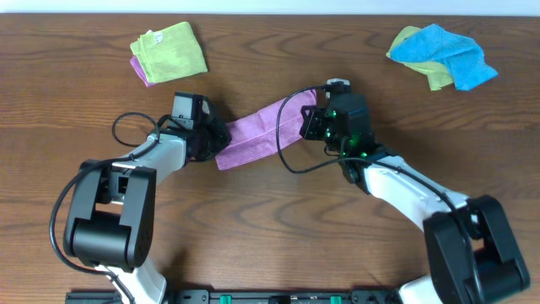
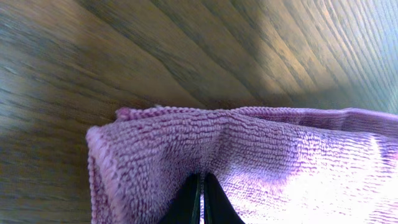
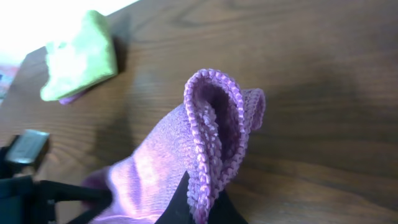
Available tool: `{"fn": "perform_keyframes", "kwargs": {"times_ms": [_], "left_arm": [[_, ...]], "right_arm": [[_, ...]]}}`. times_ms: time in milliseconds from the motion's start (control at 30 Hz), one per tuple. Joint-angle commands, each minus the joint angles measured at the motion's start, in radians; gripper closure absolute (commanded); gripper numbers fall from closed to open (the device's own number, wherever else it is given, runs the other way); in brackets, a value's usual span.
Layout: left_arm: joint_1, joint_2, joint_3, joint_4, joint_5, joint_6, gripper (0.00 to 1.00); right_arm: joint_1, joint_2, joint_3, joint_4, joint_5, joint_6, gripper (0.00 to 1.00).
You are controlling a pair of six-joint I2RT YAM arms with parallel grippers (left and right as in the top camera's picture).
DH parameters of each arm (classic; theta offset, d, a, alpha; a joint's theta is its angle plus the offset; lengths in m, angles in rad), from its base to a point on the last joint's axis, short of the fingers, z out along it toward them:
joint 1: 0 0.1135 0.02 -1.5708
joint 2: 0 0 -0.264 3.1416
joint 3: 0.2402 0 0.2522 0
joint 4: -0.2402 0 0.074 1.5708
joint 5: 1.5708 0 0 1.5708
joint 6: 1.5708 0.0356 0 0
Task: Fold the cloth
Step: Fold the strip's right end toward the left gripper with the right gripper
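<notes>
At the centre of the brown wooden table (image 1: 278, 253), a lilac-purple terry cloth (image 1: 257, 133) stretched as a doubled strip. The left gripper (image 1: 216, 142) pinched its eight o'clock end, the right gripper (image 1: 314, 116) its two o'clock end. Further folds seemed left to do.

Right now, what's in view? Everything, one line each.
lilac cloth: 1, lilac-purple, table centre, held at both ends
green cloth: 1, lime green, folded, far left
purple cloth: 1, purple, under the green cloth
blue cloth: 1, bright blue, crumpled, far right
yellow-green cloth: 1, yellow-green, under the blue cloth
table: 1, brown wood, under everything
cables: 2, black, one by each arm
left fingers: 1 pair, black, shut on cloth's left end
right fingers: 1 pair, black, shut on its right end
</notes>
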Motion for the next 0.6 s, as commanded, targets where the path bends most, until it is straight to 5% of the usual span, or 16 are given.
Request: {"fn": "perform_keyframes", "kwargs": {"times_ms": [0,567], "left_arm": [[-0.003,0.019,0.000,-0.006,0.009,0.006,0.94],[-0.003,0.018,0.001,-0.002,0.010,0.006,0.94]], "right_arm": [[0.029,-0.031,0.008,-0.005,0.002,-0.033,0.99],[0.209,0.037,0.075,-0.004,0.021,-0.040,0.99]]}}
